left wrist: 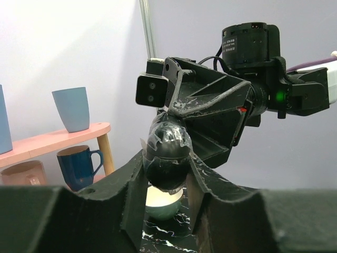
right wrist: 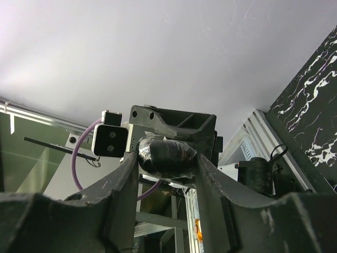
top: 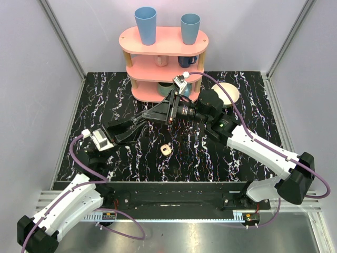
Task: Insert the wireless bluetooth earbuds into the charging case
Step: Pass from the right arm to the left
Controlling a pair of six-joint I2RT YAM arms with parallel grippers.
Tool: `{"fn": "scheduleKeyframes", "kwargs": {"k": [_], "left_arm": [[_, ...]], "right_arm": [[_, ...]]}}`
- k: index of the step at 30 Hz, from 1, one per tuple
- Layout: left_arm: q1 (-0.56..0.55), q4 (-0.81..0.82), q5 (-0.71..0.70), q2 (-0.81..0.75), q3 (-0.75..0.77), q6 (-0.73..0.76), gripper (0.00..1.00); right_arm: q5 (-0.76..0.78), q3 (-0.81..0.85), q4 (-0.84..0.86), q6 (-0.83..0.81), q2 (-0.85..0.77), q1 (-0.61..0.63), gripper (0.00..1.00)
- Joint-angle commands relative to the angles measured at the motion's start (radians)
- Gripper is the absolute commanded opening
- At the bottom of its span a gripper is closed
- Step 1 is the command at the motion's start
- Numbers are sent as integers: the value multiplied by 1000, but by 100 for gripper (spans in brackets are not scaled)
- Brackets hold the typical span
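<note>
On the left, the left gripper point(left wrist: 167, 164) reaches up and to the right. Its two fingers sit close together, and a dark lump point(left wrist: 167, 142), shiny with tape, fills the gap. I cannot tell if it is squeezing or letting go.

In the middle, both grippers meet tip to tip above the table point(top: 237, 153). The charging case point(top: 166, 150) lies on the table, on the near side of that meeting spot. It is between the arms and about as near to one as to the other. It looks almost square, so I see no long side. I see no earbuds; one may hide in the lump.

On the right, the right gripper point(right wrist: 167, 164) has its fingers wider apart around a lump like the first. I cannot tell if it grips. I think the next move must go down and toward the arm bases.
</note>
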Motion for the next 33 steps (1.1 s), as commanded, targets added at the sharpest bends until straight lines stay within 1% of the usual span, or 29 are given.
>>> {"fn": "scheduleKeyframes", "kwargs": {"k": [1, 2, 5, 6, 11, 13, 15, 18, 20, 24, 25, 26, 28, 29, 32, 33], "left_arm": [[-2, 37, -26, -1, 8, -6, 34], [-2, 37, -26, -1, 10, -6, 30], [-2, 34, -21, -1, 10, -4, 24], [-2, 34, -18, 0, 12, -4, 19], [-2, 31, -13, 2, 15, 2, 12], [-2, 31, -15, 5, 18, -1, 15], [-2, 33, -18, 6, 16, -1, 23], [-2, 40, -21, 6, 13, -2, 23], [-2, 40, -20, 5, 12, -6, 28], [-2, 46, -23, 5, 10, -10, 29], [-2, 48, -23, 5, 10, -12, 31], [-2, 49, -23, 5, 9, -13, 35], [-2, 53, -17, 6, 10, -12, 24], [-2, 51, -15, 8, 12, -12, 22], [-2, 66, -17, 14, 10, -22, 34], [-2, 72, -10, 17, 9, -22, 21]], "right_arm": [[-20, -1, 57, 16, -24, -11, 0], [-20, -1, 57, 16, -25, -13, 0], [-20, -1, 57, 15, -28, -13, 0], [-22, -1, 57, 16, -28, -13, 0], [-23, -7, 57, 24, -24, -13, 0], [-23, -7, 57, 25, -22, -13, 0], [-23, -7, 57, 24, -21, -13, 0], [-23, -7, 57, 24, -21, -14, 0], [-23, -7, 57, 24, -21, -16, 0], [-22, -7, 57, 24, -21, -16, 0], [-23, -7, 57, 24, -22, -16, 0], [-23, -7, 59, 25, -21, -17, 0], [-25, -9, 63, 25, -19, -19, 0], [-23, -9, 65, 25, -21, -17, 0], [-23, -10, 65, 27, -21, -17, 0], [-23, -12, 67, 27, -21, -17, 0]]}}
